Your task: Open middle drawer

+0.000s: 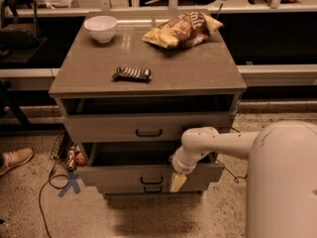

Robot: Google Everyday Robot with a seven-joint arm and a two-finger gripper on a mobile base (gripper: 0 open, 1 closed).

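Observation:
The grey-brown cabinet [148,73] has three drawers. The middle drawer [119,175] stands pulled out, its dark inside showing above its front, with a small dark bar handle [151,180]. The top drawer [109,128] is also out a little. The bottom drawer [129,188] barely shows under the middle one. My gripper [177,182] hangs from the white arm [218,143] against the middle drawer's front, just right of its handle.
On the cabinet top lie a white bowl [101,28], a chip bag [183,29] and a dark wrapped bar [132,73]. A shoe [15,158], cables [49,187] and a blue floor mark [69,183] are at the left. My white body [282,182] fills the right.

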